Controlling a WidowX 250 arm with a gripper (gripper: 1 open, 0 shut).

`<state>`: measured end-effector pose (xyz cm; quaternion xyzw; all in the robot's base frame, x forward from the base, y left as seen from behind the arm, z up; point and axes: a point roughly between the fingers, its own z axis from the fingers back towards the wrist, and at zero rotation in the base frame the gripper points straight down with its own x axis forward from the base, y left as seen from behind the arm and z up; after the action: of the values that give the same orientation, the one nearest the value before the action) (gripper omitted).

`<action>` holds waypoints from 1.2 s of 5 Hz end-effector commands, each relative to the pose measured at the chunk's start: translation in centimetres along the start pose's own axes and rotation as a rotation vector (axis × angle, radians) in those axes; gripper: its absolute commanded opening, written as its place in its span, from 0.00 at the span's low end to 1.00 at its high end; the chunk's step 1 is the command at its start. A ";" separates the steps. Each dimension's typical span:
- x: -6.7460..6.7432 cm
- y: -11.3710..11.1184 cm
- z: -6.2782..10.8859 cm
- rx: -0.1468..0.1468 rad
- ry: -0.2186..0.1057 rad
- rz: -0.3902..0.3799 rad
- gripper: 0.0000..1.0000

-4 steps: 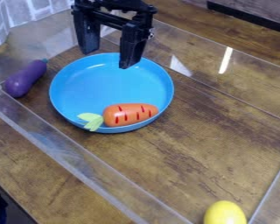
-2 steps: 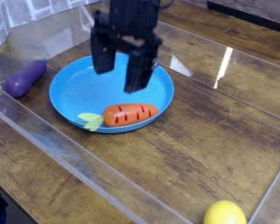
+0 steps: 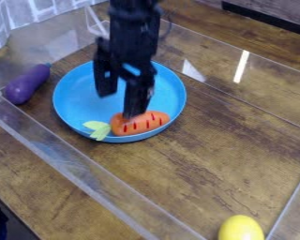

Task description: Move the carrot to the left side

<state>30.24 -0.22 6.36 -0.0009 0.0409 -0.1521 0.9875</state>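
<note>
The carrot (image 3: 142,123), orange with dark stripes and a pale green leafy tip, lies at the front edge of a blue plate (image 3: 78,94). My black gripper (image 3: 123,97) points straight down over the plate, just above and slightly behind the carrot. Its two fingers stand apart and open, with nothing between them. The right finger (image 3: 139,97) partly hides the carrot's top.
A purple eggplant (image 3: 26,82) lies to the left of the plate on the wooden table. A yellow lemon-like object (image 3: 240,228) sits at the front right. Clear plastic walls (image 3: 65,169) border the work area along the front and left.
The gripper has come down and forward from behind the plate to just above the carrot, staying open. The carrot, eggplant and yellow object have not moved.
</note>
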 end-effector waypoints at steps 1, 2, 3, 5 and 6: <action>1.1 -0.5 -1.2 0.025 -0.040 -0.011 1.00; 0.5 0.2 -0.1 0.038 -0.073 0.020 1.00; 0.0 0.7 -0.2 0.038 -0.082 0.042 1.00; 1.5 0.4 0.4 0.035 -0.101 0.078 0.00; 2.0 0.0 1.1 0.032 -0.114 0.092 1.00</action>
<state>31.39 -0.49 5.63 0.0064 0.0120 -0.1023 0.9947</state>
